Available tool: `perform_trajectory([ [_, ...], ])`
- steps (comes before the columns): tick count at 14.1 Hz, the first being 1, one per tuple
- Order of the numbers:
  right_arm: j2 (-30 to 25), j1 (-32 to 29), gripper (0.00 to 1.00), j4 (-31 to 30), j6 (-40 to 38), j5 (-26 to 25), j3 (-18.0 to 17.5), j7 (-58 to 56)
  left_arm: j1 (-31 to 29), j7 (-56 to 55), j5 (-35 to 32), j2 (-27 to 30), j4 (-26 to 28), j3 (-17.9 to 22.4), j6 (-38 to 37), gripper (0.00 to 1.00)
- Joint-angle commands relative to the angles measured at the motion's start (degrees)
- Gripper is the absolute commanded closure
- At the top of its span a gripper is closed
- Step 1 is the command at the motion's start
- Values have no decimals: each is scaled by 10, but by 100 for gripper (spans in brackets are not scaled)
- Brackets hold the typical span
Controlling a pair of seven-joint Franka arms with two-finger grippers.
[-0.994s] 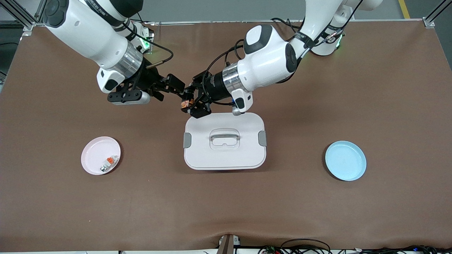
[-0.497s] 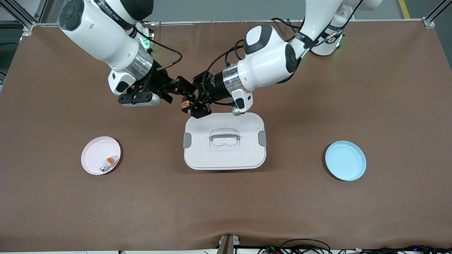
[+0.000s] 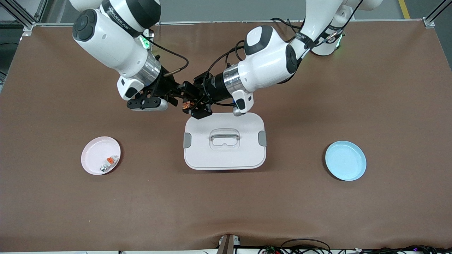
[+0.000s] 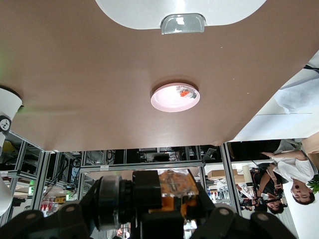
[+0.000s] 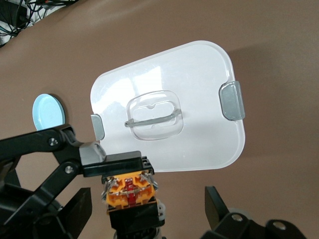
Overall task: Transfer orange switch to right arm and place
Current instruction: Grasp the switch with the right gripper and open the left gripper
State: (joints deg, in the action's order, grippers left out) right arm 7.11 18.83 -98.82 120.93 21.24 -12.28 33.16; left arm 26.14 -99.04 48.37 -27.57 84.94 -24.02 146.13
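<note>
The orange switch [image 3: 186, 104], a small black block with an orange face, is held in the air by my left gripper [image 3: 193, 107], which is shut on it. They hang over the table beside the corner of the white lidded box [image 3: 224, 155]. My right gripper [image 3: 179, 96] is open, with one finger on each side of the switch and not touching it. In the right wrist view the switch [image 5: 128, 192] sits between my right gripper's [image 5: 147, 205] spread fingers [image 5: 79, 210]. In the left wrist view the switch [image 4: 178, 190] fills my left gripper [image 4: 174, 211].
A pink plate [image 3: 92, 155] toward the right arm's end holds a small whitish-grey piece with an orange top [image 3: 109, 161]. A light blue plate [image 3: 345, 160] lies toward the left arm's end. The white box has grey clips and a handle on its lid.
My right arm has moved toward the left gripper, and its open fingers now straddle the switch. The left arm and the switch have stayed in place.
</note>
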Motion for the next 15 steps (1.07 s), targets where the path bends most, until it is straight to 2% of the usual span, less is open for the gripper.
perform_trajectory([
  [1, 1, 5, 0, 3, 0, 0, 1, 10, -1, -11, -11, 12, 10, -1, 5, 78],
  [2, 1, 5, 0, 4, -3, 0, 1, 10, -1, -10, -11, 12, 10, -1, 5, 78],
  [9, 0, 5, 63, 6, -6, 0, 2, 9, -3, -10, -12, 13, 12, -1, 4, 78],
  [11, 0, 5, 79, 6, -6, 0, 2, 4, -3, -10, -12, 13, 12, -1, 4, 78],
  [13, 0, 4, 100, 7, -6, 0, 2, 6, -3, -10, -12, 15, 12, -1, 4, 78],
  [15, 0, 3, 100, 6, -7, 1, 2, 9, -3, -10, -12, 15, 12, -1, 4, 74],
])
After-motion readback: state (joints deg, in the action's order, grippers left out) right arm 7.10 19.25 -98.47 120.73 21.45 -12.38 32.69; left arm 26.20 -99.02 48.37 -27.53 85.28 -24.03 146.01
